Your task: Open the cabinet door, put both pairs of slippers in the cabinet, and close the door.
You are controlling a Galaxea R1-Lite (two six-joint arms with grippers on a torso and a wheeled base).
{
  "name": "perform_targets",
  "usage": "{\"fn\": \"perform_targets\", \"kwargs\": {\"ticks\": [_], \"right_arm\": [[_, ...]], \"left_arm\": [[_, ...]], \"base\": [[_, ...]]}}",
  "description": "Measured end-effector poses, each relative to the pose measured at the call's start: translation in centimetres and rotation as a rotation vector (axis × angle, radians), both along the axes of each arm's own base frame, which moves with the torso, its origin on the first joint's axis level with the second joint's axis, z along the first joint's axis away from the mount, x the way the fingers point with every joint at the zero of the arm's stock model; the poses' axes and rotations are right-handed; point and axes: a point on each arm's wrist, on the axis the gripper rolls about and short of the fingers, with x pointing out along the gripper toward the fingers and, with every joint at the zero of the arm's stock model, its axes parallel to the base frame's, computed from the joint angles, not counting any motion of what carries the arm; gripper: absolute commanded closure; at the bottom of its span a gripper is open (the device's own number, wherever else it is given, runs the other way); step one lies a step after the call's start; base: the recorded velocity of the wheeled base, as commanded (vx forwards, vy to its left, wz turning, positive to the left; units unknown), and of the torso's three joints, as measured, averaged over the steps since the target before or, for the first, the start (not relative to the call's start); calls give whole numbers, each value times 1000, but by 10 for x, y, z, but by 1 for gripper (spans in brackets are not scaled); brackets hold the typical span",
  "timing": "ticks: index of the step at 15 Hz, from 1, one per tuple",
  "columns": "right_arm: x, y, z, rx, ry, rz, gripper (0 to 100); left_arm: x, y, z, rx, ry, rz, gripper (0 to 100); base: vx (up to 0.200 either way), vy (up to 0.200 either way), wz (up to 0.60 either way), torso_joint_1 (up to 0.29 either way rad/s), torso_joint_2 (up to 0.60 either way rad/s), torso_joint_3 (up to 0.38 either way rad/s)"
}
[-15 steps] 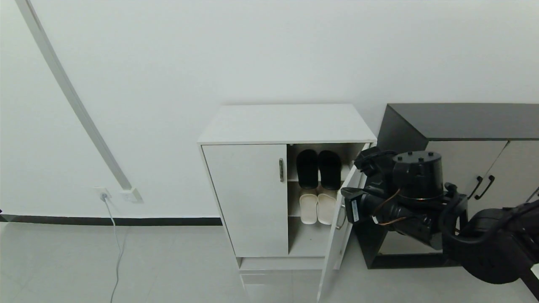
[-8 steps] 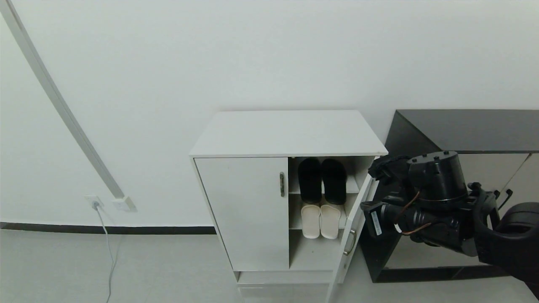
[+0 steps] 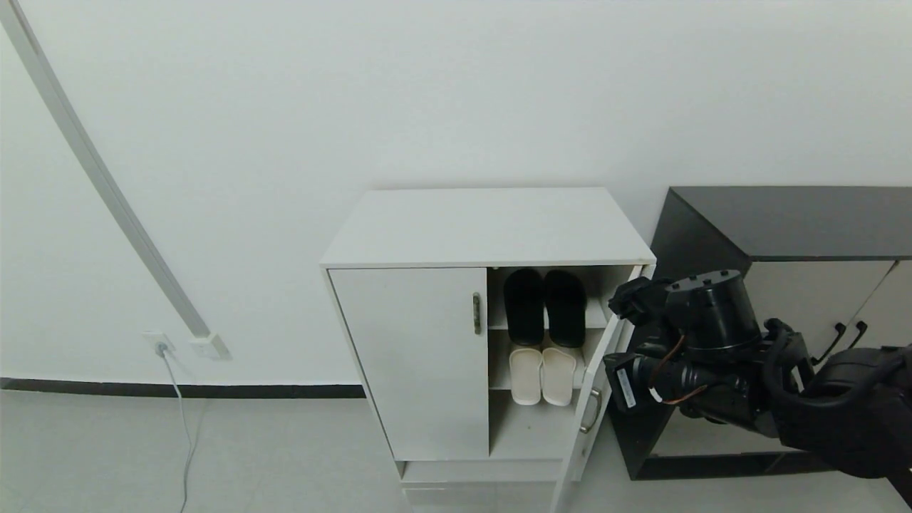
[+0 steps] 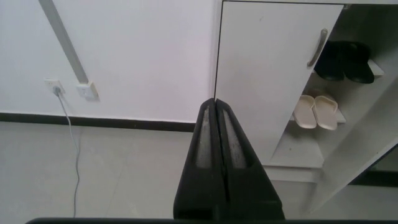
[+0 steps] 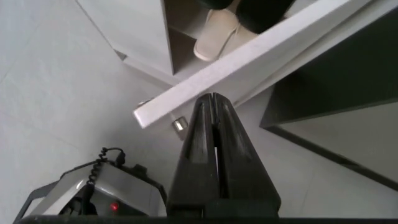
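With black rubber slippers (image 3: 545, 305) shelved above cream rubber slippers (image 3: 541, 365) in the white wooden cabinet (image 3: 484, 228), the right gripper (image 5: 212, 99), pinched shut and empty like the left gripper (image 4: 215, 102), has dropped slightly behind the half-open white door (image 3: 602, 370), so only closing remains.

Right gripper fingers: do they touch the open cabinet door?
Cannot tell. In the right wrist view the shut fingers overlap the cabinet door at its edge; neither contact nor gap is plain.
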Motion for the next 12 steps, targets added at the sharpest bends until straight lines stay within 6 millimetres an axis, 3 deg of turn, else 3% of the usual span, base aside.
{"fn": "perform_targets", "kwargs": {"ticks": [12], "right_arm": [[54, 36, -42, 116, -113, -15, 100]], "left_arm": [[0, 0, 0, -1, 0, 2, 100]], "base": [[0, 0, 0, 0, 0, 0]]}}
